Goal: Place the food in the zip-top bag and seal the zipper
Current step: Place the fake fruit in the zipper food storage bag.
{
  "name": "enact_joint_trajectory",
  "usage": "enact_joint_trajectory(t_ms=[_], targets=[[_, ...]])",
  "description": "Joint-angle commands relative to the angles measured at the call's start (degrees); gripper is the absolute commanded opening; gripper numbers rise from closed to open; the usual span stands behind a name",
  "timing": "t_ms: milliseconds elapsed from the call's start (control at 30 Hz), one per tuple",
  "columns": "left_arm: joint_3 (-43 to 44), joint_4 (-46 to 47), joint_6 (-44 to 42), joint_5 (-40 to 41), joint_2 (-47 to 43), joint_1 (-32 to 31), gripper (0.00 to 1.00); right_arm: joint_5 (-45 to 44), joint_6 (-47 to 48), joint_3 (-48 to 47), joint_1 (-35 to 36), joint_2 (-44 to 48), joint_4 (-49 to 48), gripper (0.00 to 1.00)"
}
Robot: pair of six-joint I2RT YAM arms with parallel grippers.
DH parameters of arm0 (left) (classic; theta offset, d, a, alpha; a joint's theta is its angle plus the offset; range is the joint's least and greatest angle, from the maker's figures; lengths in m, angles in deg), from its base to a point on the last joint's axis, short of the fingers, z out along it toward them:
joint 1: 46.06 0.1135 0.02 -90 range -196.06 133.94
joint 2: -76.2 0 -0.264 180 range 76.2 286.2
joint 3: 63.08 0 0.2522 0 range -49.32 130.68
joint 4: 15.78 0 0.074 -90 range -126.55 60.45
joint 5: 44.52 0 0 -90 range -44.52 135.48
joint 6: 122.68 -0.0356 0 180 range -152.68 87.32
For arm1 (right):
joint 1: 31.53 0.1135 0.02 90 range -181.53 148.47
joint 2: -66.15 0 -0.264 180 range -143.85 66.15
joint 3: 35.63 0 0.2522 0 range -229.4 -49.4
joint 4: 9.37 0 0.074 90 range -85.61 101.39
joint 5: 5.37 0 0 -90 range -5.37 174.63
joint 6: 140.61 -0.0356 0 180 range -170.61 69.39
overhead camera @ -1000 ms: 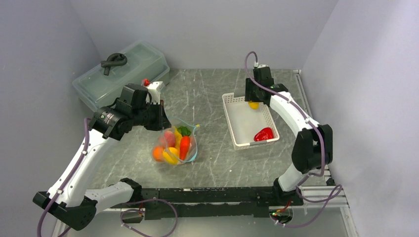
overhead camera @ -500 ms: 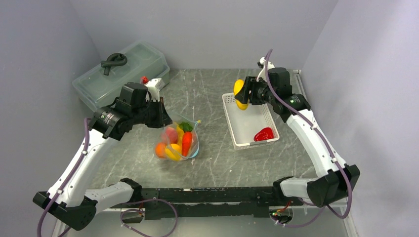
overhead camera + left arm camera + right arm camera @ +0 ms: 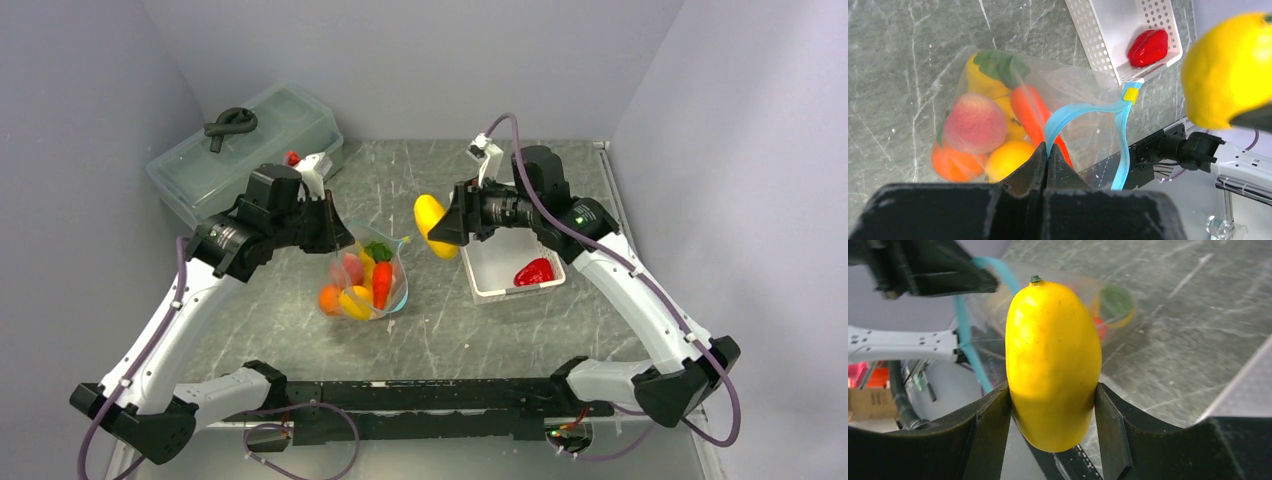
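Note:
The clear zip-top bag (image 3: 365,285) lies on the table with its mouth held up. It holds a pink peach (image 3: 974,122), a carrot (image 3: 1029,107), an orange (image 3: 950,165), yellow fruit and a green piece. My left gripper (image 3: 335,232) is shut on the teal-blue zipper strip (image 3: 1075,112) at the mouth's left side. My right gripper (image 3: 447,228) is shut on a yellow mango (image 3: 432,223), held in the air just right of the bag mouth; the mango also shows in the right wrist view (image 3: 1053,362). A red pepper (image 3: 534,271) lies in the white basket (image 3: 478,285).
A large translucent lidded box (image 3: 245,145) with a dark handle stands at the back left. Grey walls close in the left, back and right sides. The black rail (image 3: 420,395) with the arm bases runs along the near edge.
My right gripper has lifted the yellow mango out of the basket and carried it left, to beside the bag mouth. The left gripper has kept hold of the zipper strip, and the bag shifted slightly right.

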Motion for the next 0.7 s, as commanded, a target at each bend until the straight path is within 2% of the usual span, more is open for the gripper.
enact_joint_trajectory(t_ms=[0, 300, 667], targets=[[-0.3, 4.5, 2.2, -1.1, 0.3, 0.2, 0.0, 5.3, -0.7, -3.9, 3.4, 1.8, -2.7, 0.24], [-0.1, 4.3, 2.8, -1.1, 0.7, 0.2, 0.0, 9.5, -2.6, -2.1, 8.9, 0.2, -9.1, 0.25], [-0.2, 4.2, 3.2, -1.4, 0.8, 0.2, 0.0, 7.3, -3.0, -3.5, 16.0, -5.8, -11.3, 0.25]])
